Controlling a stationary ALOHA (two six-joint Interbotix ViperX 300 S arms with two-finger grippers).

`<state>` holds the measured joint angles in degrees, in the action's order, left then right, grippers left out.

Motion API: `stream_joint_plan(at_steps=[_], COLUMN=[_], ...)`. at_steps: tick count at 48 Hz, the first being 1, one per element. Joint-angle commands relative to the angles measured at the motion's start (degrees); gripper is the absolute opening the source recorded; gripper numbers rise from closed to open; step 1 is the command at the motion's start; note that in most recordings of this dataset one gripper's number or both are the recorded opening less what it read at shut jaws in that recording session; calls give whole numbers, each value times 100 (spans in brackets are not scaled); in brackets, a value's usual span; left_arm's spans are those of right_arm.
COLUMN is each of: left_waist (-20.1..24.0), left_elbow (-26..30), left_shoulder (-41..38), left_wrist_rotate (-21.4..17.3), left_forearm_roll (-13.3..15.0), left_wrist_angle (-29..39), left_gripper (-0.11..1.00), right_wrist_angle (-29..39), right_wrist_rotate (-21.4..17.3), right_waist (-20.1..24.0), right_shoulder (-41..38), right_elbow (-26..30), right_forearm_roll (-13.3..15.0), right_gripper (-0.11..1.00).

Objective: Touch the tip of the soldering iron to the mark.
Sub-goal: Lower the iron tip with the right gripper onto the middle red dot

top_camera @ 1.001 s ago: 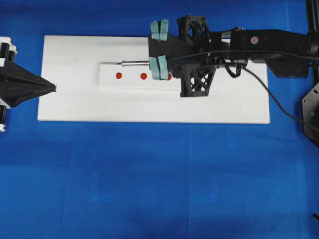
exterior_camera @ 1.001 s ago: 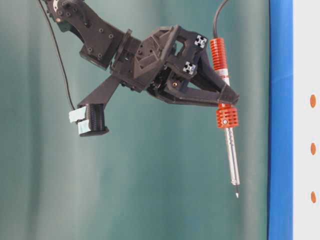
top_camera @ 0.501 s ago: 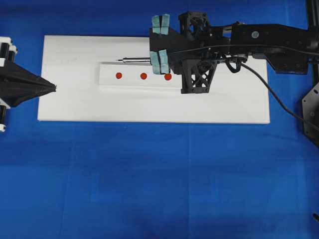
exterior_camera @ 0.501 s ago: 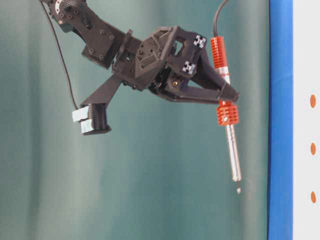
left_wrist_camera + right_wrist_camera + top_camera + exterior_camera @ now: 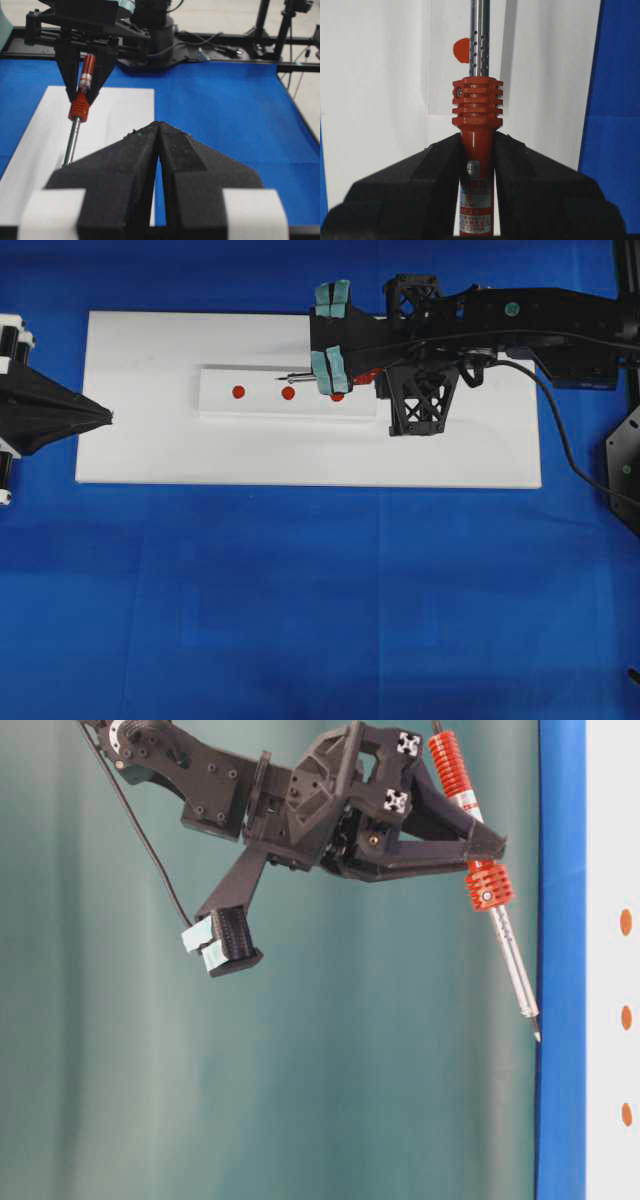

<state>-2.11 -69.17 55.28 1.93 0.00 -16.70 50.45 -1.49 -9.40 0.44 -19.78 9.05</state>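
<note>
Two pincers: right clenched on soldering iron, tip cropped out; left clenched, empty.

Soldering iron tip cut off; cord hidden.

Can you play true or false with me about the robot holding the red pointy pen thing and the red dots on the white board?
1. The right gripper is shut on the soldering iron. True.
2. The left gripper holds the soldering iron too. False: its fingers are shut on nothing, away at the board's end.
3. Three red dots sit in a row on the white strip. True.
4. The soldering iron lies flat on the blue cloth. False: it is held up, tip slanting down toward the white board.
</note>
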Motion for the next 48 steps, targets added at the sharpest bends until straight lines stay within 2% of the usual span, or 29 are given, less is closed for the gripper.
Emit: stream_joint_plan(at_steps=[1, 48], left_waist=[-9, -9], left_elbow=[62, 62], left_shoulder=[-18, -18], left_wrist_rotate=[0, 0], left_forearm_roll=[-9, -9], left_wrist_angle=[-62, -62], left_gripper=[0, 0], right_wrist_angle=[-79, -272], right_wrist_rotate=[-9, -62], right_waist=[0, 18], right_shoulder=[202, 193], right_elbow=[123, 123], right_forearm_roll=[-9, -9], right_gripper=[6, 6])
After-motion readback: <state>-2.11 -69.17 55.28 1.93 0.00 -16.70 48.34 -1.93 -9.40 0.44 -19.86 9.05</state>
